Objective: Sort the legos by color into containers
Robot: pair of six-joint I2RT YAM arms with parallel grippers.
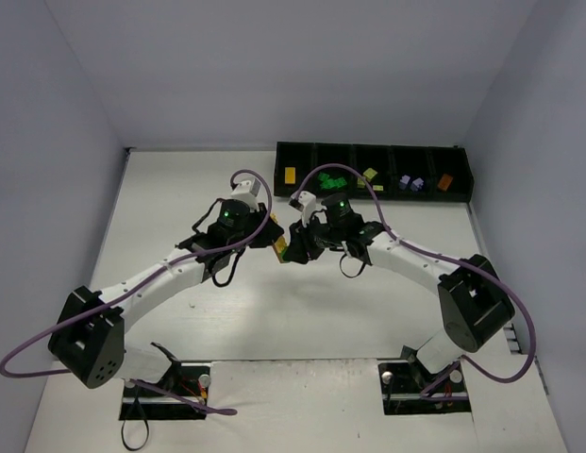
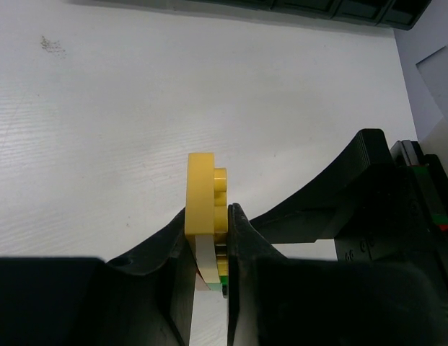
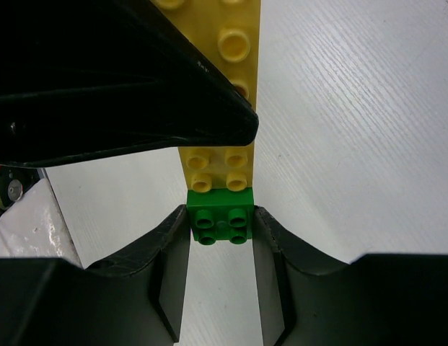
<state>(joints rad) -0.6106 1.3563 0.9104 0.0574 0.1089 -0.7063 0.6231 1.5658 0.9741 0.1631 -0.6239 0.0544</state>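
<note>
The left claw (image 2: 208, 216) is clamped shut on a long yellow brick (image 2: 204, 180), its fingers pressing the brick's flat faces. The right claw (image 3: 222, 216) is closed on a small green brick (image 3: 222, 227), which is joined to the end of the yellow brick. The two claws meet tip to tip over the middle of the counter (image 1: 179, 198), with the joined bricks between them. Along the far edge, right of centre, sits the tray (image 1: 368, 146). Its five compartments hold sorted bricks (image 1: 332, 181): yellow, green, lime, lavender and orange, from left to right.
</note>
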